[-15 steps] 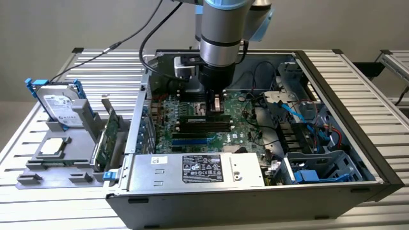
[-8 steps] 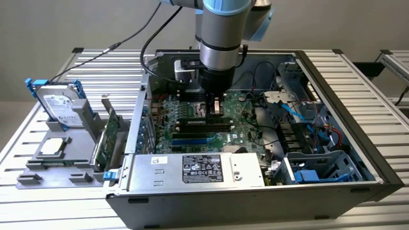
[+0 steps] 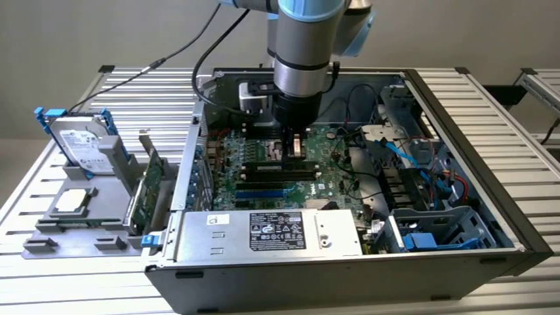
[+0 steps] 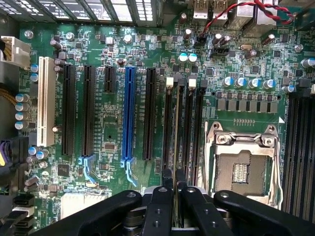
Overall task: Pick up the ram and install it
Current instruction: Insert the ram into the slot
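Slatted alu table (image 3: 490, 98) w/ an open PC case (image 3: 505, 203) lying on its side, grey wall behind. The arm comes straight down into the case, and the gripper (image 3: 296, 149) sits low over the motherboard (image 4: 110, 147), roughly mid-board.

Gripper: the two black fingers (image 4: 166, 187) are closed almost together, w/ only a thin gap. The ram (image 4: 175, 142) is pinched in that gap. It is seen edge-on as a narrow pale-green strip running out ahead of the fingertips. It lines up lengthwise w/ one of the black memory slots (image 4: 189, 132) directly under the gripper. Can't tell whether it is fully seated in the slot or just resting at the top.

Near the gripper:
- CPU socket (image 4: 241, 164) w/ metal frame is just beside the memory slots, on one side of the fingers.
- Blue slot (image 4: 129, 113) and white slot (image 4: 45, 101) are on the other side, the white one further off.
- PSU (image 3: 271, 233) w/ label is on the near side of the gripper in the exterior view.

Outside the case, well away from the gripper toward the exterior view's left:
- A grey fixture (image 3: 52, 230).
- A hard drive (image 3: 79, 141) standing upright.
- A green expansion card (image 3: 151, 177) on edge.
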{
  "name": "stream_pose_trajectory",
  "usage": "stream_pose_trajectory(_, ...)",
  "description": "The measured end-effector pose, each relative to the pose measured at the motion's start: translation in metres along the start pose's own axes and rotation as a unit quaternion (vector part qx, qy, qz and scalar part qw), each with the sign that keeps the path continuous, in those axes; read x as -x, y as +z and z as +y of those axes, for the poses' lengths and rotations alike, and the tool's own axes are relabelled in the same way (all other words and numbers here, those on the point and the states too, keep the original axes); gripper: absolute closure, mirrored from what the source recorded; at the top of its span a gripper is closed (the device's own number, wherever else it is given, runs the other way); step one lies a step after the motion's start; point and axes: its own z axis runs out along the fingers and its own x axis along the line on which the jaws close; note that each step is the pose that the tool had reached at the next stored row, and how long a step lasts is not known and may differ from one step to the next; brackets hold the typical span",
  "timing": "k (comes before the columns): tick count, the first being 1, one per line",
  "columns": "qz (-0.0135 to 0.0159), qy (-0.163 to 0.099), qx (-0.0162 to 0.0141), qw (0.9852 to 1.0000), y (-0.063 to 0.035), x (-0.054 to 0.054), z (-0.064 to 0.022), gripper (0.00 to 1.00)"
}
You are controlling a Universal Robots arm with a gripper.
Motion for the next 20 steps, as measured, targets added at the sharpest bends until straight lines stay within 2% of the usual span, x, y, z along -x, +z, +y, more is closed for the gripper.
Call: stream_pose_trajectory(20,0.0001,0.0,0.0001,1.0,0.0043,-0.003,-0.0002,0.86)
